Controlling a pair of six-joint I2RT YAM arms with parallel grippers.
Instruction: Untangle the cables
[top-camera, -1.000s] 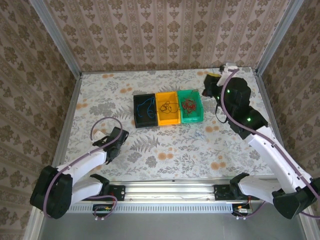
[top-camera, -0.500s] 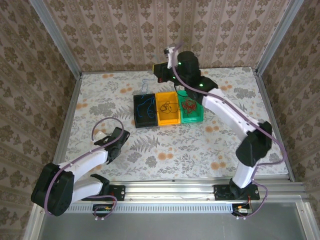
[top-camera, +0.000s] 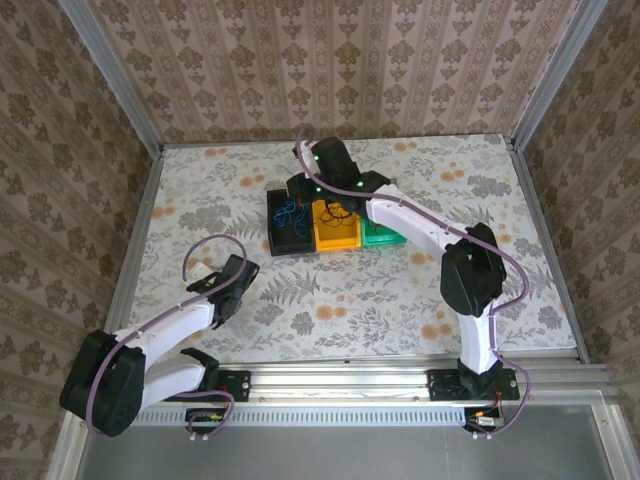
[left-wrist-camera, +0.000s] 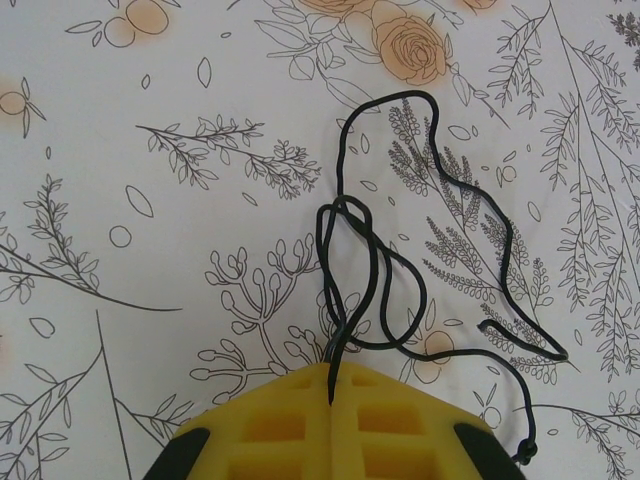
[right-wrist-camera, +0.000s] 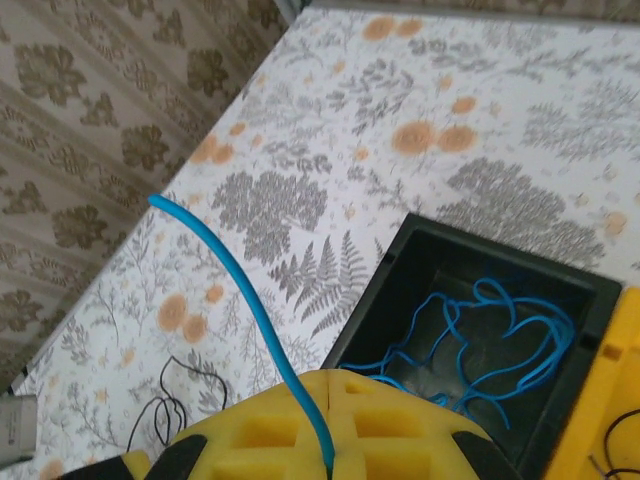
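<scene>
My left gripper (left-wrist-camera: 332, 374) lies low over the table at the near left, its yellow fingers shut on a thin black cable (left-wrist-camera: 398, 262) that sprawls in loose loops on the floral tabletop. My right gripper (right-wrist-camera: 336, 380) hangs over the far edge of the black bin (right-wrist-camera: 420, 245), shut on one strand of the blue cable (right-wrist-camera: 232, 268) that arcs up to the left. More blue cable (right-wrist-camera: 505, 335) lies coiled inside that bin. From above, the right gripper (top-camera: 301, 192) is at the black bin's (top-camera: 274, 222) far edge and the left gripper (top-camera: 238, 278) is well short of the bins.
An orange bin (top-camera: 336, 238) with a dark cable (top-camera: 338, 212) stands beside the black one. A green bin (top-camera: 385, 237) is partly covered by the right arm. Patterned walls and a metal frame enclose the table. Open tabletop lies to the right and front.
The right arm has swung from the far right corner leftward across the bins and now stands over the black bin holding a blue strand. The left arm has hardly moved.
</scene>
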